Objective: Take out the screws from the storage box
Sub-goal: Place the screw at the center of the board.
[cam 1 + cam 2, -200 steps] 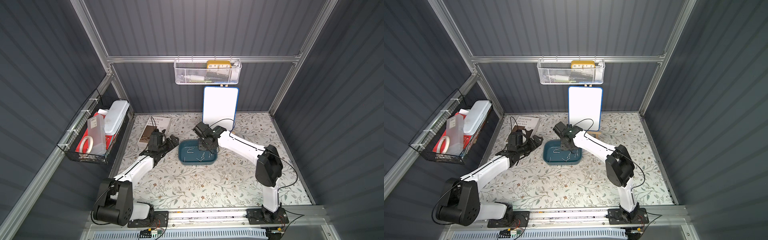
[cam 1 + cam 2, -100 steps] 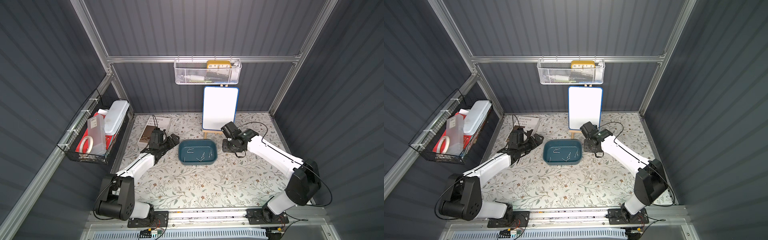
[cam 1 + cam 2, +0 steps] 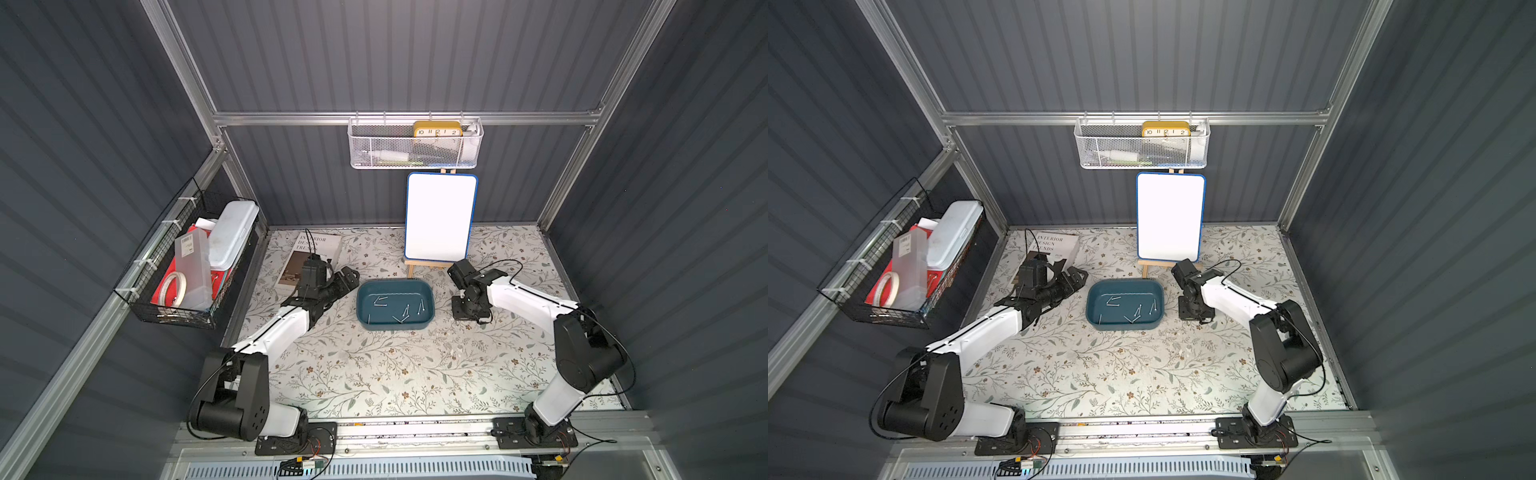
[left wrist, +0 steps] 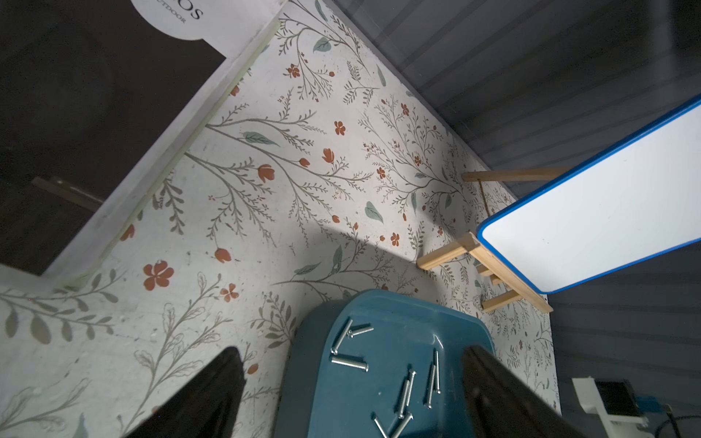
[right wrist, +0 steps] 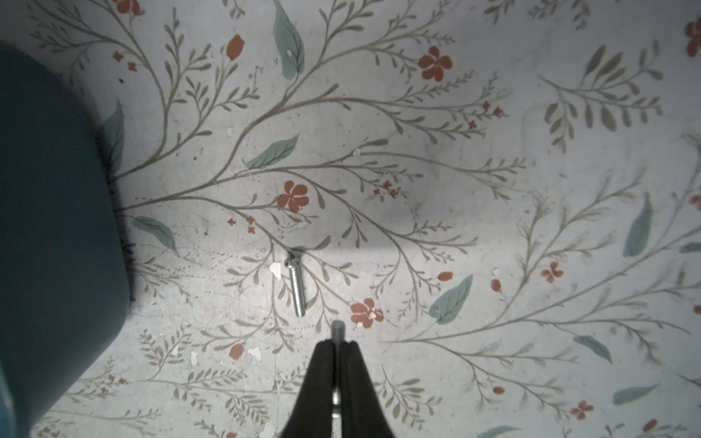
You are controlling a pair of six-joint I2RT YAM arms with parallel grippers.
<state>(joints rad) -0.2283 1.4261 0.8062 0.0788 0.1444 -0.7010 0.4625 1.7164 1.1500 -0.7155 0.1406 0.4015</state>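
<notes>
Drop-off step: your R gripper (image 5: pixel 337 343) pinches 1 screw (image 5: pixel 337 329) above the mat (image 5: pixel 455 170), beside the storage box (image 3: pixel 395 284) sitting mid-mat toward the back edge. Next: release low by the loose screw (image 5: pixel 296 290), then fetch remaining screws (image 3: pixel 405 311). L gripper (image 4: pixel 349 354) gapes, empty.

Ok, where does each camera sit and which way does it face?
Top views: high in front, looking down at the table; the left arm and right arm show.
Left wrist: looks past the open left end effector at the tray, screws and whiteboard.
Right wrist: looks down at the table; the right end effector pinches a screw.
Shared: every view shows the tray.
</notes>
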